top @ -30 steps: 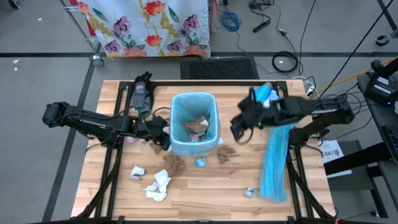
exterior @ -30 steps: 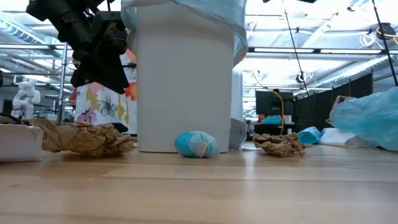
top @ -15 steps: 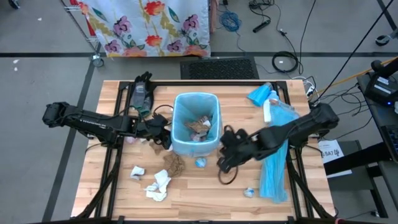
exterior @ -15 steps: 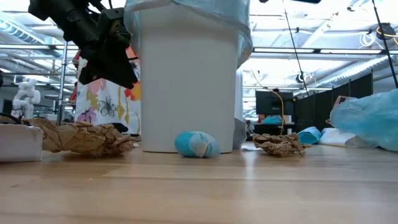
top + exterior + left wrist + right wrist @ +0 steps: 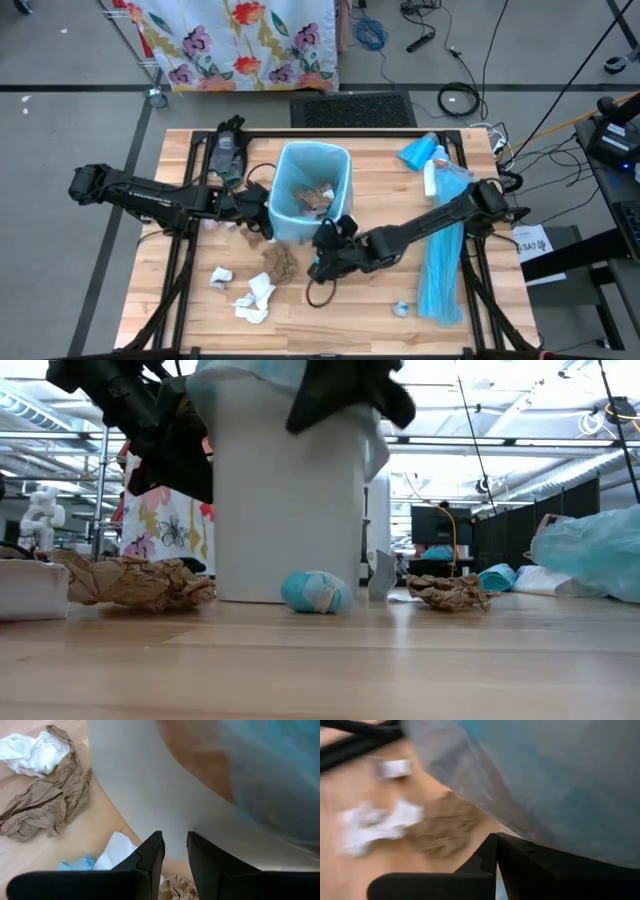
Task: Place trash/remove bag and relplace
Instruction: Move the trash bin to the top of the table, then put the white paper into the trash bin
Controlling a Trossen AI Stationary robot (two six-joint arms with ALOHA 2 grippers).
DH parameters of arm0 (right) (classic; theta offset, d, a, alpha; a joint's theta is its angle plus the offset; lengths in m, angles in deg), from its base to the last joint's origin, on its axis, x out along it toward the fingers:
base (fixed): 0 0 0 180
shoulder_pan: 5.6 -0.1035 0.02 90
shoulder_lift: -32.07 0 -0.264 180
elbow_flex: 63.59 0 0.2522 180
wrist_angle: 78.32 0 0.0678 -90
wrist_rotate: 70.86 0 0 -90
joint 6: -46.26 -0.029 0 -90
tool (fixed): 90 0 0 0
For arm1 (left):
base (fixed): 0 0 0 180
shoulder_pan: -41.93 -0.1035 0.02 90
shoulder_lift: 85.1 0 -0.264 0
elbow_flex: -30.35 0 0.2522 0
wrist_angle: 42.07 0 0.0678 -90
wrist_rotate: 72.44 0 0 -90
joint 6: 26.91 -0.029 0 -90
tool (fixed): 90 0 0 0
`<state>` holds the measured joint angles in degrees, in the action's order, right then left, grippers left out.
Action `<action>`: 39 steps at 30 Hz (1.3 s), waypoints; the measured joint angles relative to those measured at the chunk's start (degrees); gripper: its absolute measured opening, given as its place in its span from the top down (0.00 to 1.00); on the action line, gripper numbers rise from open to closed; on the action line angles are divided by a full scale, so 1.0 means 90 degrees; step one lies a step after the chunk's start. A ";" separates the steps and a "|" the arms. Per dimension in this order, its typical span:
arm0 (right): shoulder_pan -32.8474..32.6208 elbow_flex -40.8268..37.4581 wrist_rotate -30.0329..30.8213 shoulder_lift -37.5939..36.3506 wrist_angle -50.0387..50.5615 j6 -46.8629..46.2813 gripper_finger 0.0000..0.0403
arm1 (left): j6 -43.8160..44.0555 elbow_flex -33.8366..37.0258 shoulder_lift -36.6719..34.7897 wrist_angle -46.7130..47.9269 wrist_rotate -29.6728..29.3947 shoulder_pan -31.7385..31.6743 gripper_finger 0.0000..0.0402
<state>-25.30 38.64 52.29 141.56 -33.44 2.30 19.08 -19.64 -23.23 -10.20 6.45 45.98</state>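
From above, the bench (image 5: pixel 180 330) carries a white bin with a pale-blue bag (image 5: pixel 310 195) near its middle, wads of paper already lying inside it. The left hand (image 5: pixel 262 222) sits at the bin's left wall, and the right hand (image 5: pixel 325 262) reaches low across the front of the bin, its arm stretching back toward the right edge. More trash lies on the wood in front: a brown wad (image 5: pixel 280 263), a white tissue wad (image 5: pixel 254 297), a smaller white scrap (image 5: pixel 220 276) and a tiny blue scrap (image 5: pixel 400 309). A long light-blue plastic strip (image 5: pixel 440 265) lies along the right side. At bench height, the bin (image 5: pixel 290 500) stands upright with a blue wad (image 5: pixel 315 591) just in front of it, crumpled brown paper (image 5: pixel 135 580) to one side and another brown wad (image 5: pixel 448 592) to the other. Past the left wrist, the fingers (image 5: pixel 150 857) show a narrow gap, holding nothing, close to the bin wall. Past the right wrist, the fingers (image 5: pixel 487 855) are pressed together, empty, beside the bag.
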 joint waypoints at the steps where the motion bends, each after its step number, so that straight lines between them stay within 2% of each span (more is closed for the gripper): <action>1: 0.0084 -0.0002 0.0098 0.0063 0.0083 0.0003 1.00 | 0.0000 0.0000 0.0000 0.0003 0.0017 -0.0001 0.78; 10: 0.0972 -0.0002 0.0453 0.0193 0.0417 0.0033 1.00 | 0.0002 0.0000 0.0000 0.0039 0.0291 0.0011 0.78; 15: 0.1409 -0.0002 0.0477 0.0190 0.1331 0.0019 1.00 | 0.0002 0.0000 0.0000 0.0062 0.0445 0.0011 0.78; 20: 0.1572 -0.0002 0.0226 0.0131 0.2115 0.0239 1.00 | 0.0168 0.0000 0.0000 0.0319 0.0454 0.0011 0.78; 26: 0.1570 -0.0146 0.0030 -0.0325 0.2130 0.0932 1.00 | 0.0371 0.0000 0.0000 0.0331 0.0398 0.0011 0.78; 29: 0.1650 -0.0592 -0.0058 -0.0726 0.1983 0.0989 1.00 | 0.0540 0.0000 0.0002 0.0324 0.0279 0.0011 0.78; 34: 0.1630 -0.1871 -0.0528 -0.1680 0.1385 0.0716 1.00 | 0.0690 0.0000 0.0002 0.0263 0.0206 0.0011 0.78; 39: 0.1560 -0.3013 -0.1636 -0.2681 0.0645 0.0409 1.00 | 0.0690 0.0000 0.0002 0.0181 0.0199 0.0011 0.78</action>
<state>-11.26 11.53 37.57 117.43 -27.64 5.98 25.29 -19.64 -23.21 -8.57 8.25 46.07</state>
